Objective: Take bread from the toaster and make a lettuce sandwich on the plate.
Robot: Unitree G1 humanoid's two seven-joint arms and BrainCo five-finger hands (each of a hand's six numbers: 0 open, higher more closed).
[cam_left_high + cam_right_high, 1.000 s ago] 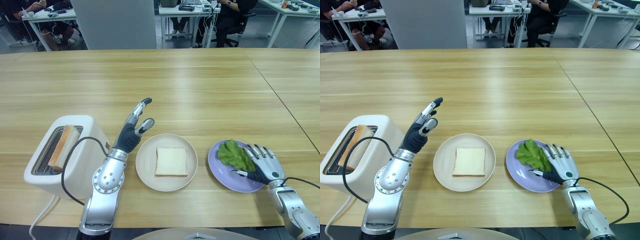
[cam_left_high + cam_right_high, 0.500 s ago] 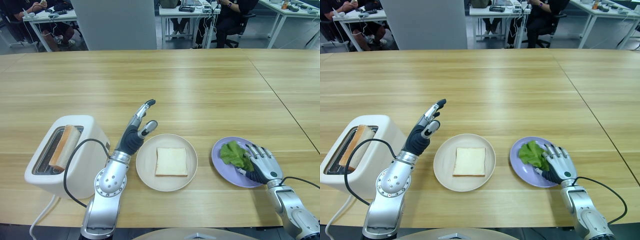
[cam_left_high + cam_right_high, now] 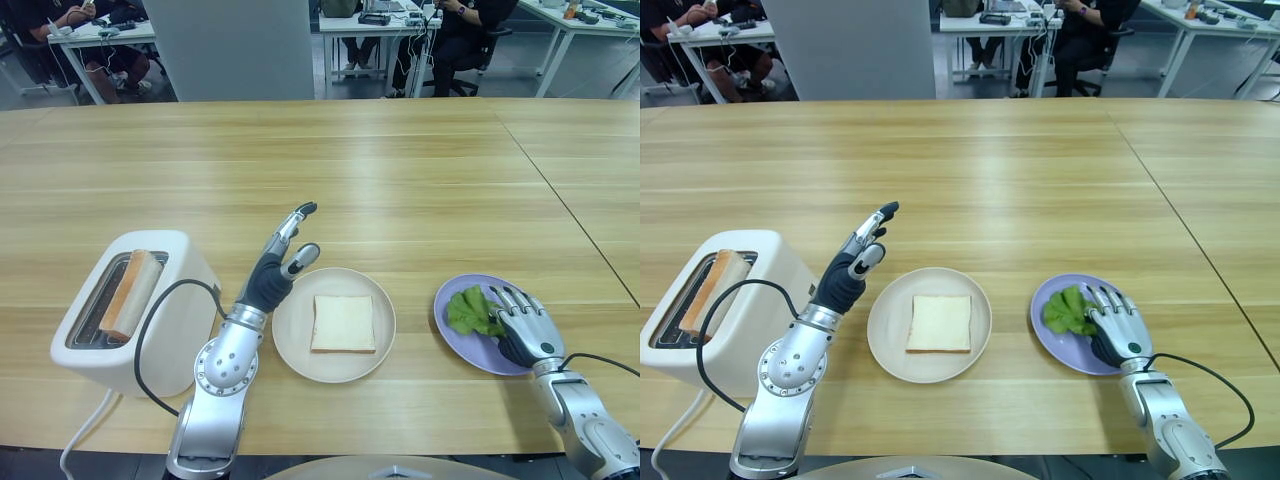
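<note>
A white toaster [image 3: 150, 330] stands at the near left with one bread slice [image 3: 130, 293] upright in its slot. Right of it is a beige plate [image 3: 290, 335] carrying a flat bread slice [image 3: 342, 323]. My left hand [image 3: 281, 264] hangs open between toaster and plate, fingers pointing up and away, holding nothing. At the near right a purple plate [image 3: 455, 340] holds a bunched green lettuce leaf [image 3: 466, 311]. My right hand [image 3: 523, 326] lies over the leaf's right edge, fingers curled onto it.
My left hand's black cable [image 3: 145, 335] loops from the wrist to my left forearm, and a white cord [image 3: 80, 440] runs off the near edge. The wooden table [image 3: 350, 170] stretches wide beyond the plates. Desks and seated people are far behind.
The purple plate and lettuce have slid right with my right hand, and the leaf has bunched up smaller under its fingers. My left hand has drifted slightly right, toward the beige plate.
</note>
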